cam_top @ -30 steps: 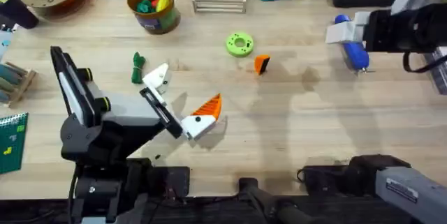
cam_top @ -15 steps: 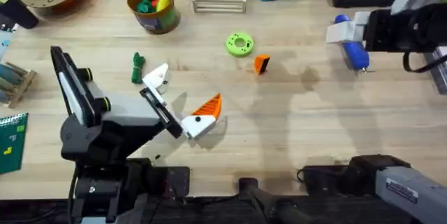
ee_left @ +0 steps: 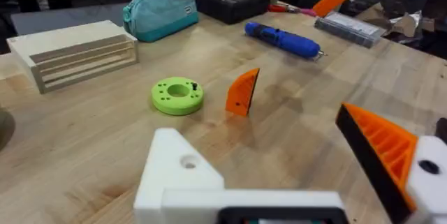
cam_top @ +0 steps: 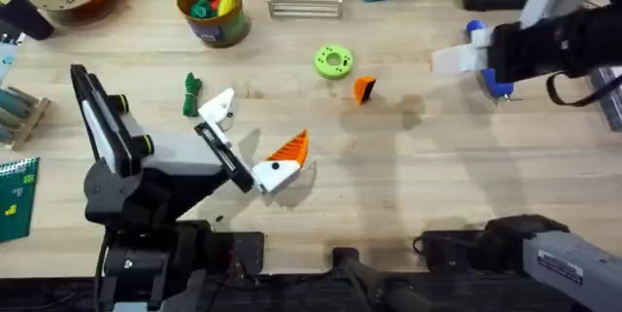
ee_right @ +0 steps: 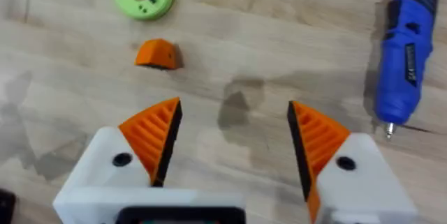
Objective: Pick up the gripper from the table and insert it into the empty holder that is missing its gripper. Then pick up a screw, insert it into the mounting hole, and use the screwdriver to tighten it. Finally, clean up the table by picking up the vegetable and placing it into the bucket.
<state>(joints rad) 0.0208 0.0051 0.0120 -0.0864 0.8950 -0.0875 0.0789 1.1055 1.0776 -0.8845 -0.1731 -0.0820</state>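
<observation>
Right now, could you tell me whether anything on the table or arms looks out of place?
Yes: the left tool has one bare white holder with no orange pad, and the loose orange gripper sits on the table beside the green disc.

The right pincer (cam_top: 457,57) has moved leftward off the screwdriver (cam_top: 491,71), toward the table's middle.

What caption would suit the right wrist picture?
Open right gripper hovers above the table, with the loose orange gripper and blue screwdriver ahead.

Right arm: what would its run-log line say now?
right tool: open, empty | above table | orange gripper: on table, ungrasped | screwdriver: lying beside
</observation>
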